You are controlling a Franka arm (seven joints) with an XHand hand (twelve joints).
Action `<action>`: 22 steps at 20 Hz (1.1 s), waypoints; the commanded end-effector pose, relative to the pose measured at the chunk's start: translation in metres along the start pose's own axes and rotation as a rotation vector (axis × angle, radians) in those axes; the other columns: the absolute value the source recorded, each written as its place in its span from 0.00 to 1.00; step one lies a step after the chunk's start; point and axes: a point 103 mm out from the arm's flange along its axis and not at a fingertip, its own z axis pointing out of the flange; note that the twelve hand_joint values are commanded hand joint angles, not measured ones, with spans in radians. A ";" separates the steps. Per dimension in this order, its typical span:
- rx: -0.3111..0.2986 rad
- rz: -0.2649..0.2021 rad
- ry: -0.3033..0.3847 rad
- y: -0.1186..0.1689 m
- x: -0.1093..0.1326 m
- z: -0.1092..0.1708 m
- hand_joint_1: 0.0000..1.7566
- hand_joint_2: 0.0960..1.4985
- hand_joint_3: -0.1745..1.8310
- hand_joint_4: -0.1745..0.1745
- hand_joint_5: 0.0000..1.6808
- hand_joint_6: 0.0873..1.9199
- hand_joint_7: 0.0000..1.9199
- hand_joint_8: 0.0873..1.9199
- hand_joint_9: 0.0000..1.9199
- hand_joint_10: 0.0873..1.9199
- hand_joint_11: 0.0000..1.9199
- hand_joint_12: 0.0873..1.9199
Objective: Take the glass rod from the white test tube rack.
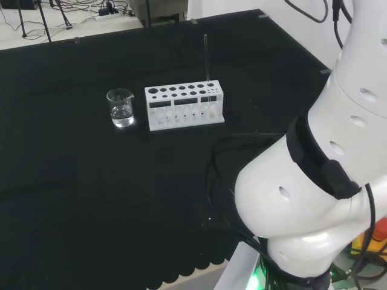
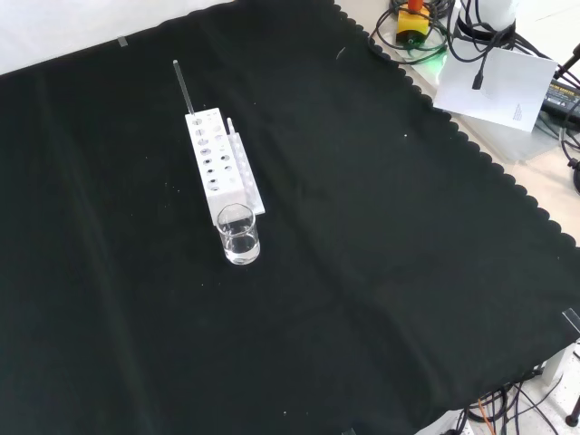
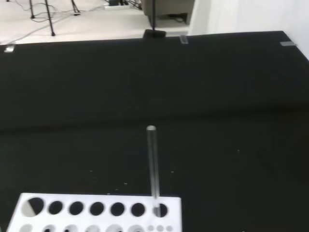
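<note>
We see the glass rod [image 3: 152,166] standing nearly upright in an end hole of the white test tube rack [image 1: 184,107], probably ahead of and below the wrist camera, and we cannot tell the hand's state

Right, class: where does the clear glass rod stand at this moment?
In the head view the clear glass rod stands upright in a hole at the white test tube rack's right end, the end away from the small glass beaker.
</note>
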 end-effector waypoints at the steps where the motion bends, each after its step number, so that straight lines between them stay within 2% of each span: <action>1: 0.023 0.003 -0.008 0.006 -0.007 0.014 0.34 0.81 0.00 0.03 0.11 0.00 0.06 0.45 0.10 0.45 0.04 0.72; 10: 0.080 -0.002 0.019 0.039 -0.008 0.051 0.34 0.81 0.00 0.03 0.11 0.00 0.07 0.45 0.12 0.45 0.05 0.72; 17: 0.101 -0.028 0.022 0.062 -0.008 0.074 0.34 0.82 0.00 0.03 0.11 0.00 0.08 0.46 0.14 0.45 0.05 0.72; 18: 0.096 -0.047 0.032 0.063 -0.008 0.076 0.34 0.82 0.00 0.03 0.11 0.00 0.09 0.46 0.14 0.45 0.05 0.72; 20: 0.101 -0.052 0.040 0.066 -0.009 0.080 0.34 0.82 0.00 0.03 0.11 0.00 0.09 0.46 0.15 0.45 0.05 0.72; 21: 0.093 -0.084 0.045 0.067 -0.008 0.085 0.34 0.82 0.00 0.03 0.11 0.00 0.10 0.46 0.15 0.45 0.05 0.72; 22: 0.090 -0.096 0.047 0.068 -0.008 0.088 0.34 0.82 0.00 0.02 0.11 0.00 0.10 0.46 0.16 0.45 0.06 0.72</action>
